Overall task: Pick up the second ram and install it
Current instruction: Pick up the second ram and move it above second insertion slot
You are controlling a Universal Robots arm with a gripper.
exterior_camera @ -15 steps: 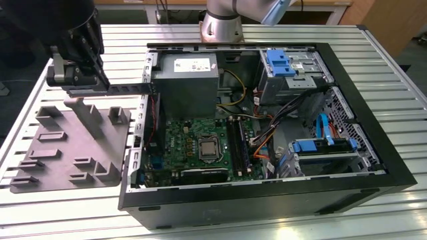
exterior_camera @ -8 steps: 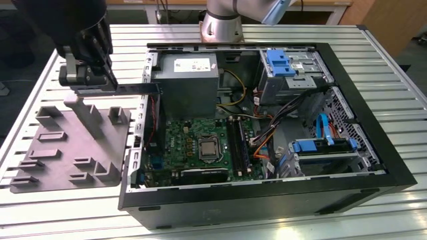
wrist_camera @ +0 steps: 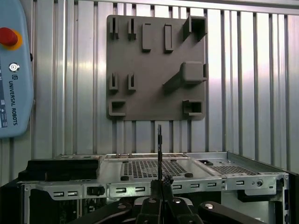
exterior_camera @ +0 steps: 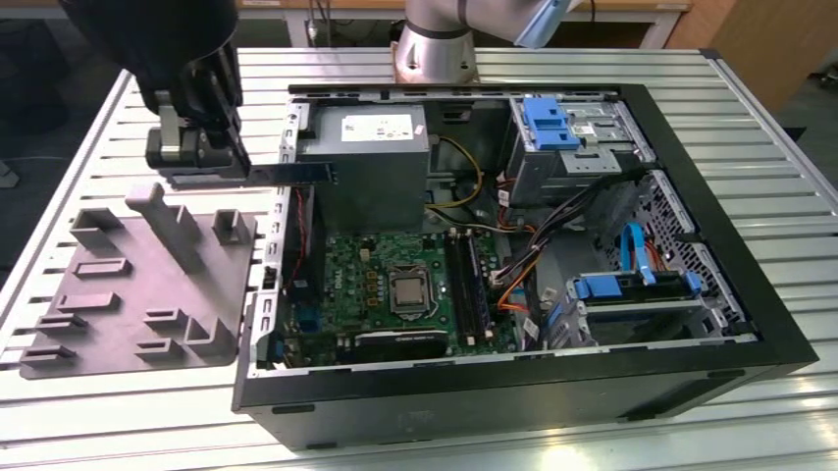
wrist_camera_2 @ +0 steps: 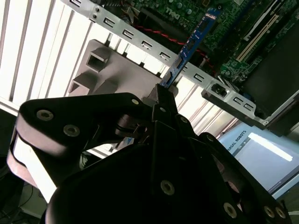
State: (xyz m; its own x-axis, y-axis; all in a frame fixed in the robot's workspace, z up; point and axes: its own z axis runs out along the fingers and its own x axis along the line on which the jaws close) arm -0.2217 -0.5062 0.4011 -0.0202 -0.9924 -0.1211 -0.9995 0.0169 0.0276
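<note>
The black, linked-finger gripper [exterior_camera: 249,169] hangs just outside the open black tower computer case [exterior_camera: 524,385], beside the side wall on the exterior view's left. Its jaws are pinched narrow on one end of the second ram [exterior_camera: 298,174], a slim, flat, dark memory stick. In the exterior view the stick lies level, and its free end reaches across that wall toward the grey metal power supply box [exterior_camera: 360,162] inside the case. The second wrist view shows the gripper [wrist_camera_2: 163,95] clamping the stick [wrist_camera_2: 190,45], and the first wrist view shows the stick edge-on [wrist_camera: 159,149], a thin line rising from the fingertips. The grey plastic tray with raised blocks [exterior_camera: 118,294] lies on the slatted metal table [exterior_camera: 171,412], just beside the same wall. On the case floor sits the green motherboard [exterior_camera: 360,270] with its long black slots [exterior_camera: 468,285], well apart from the stick.
</note>
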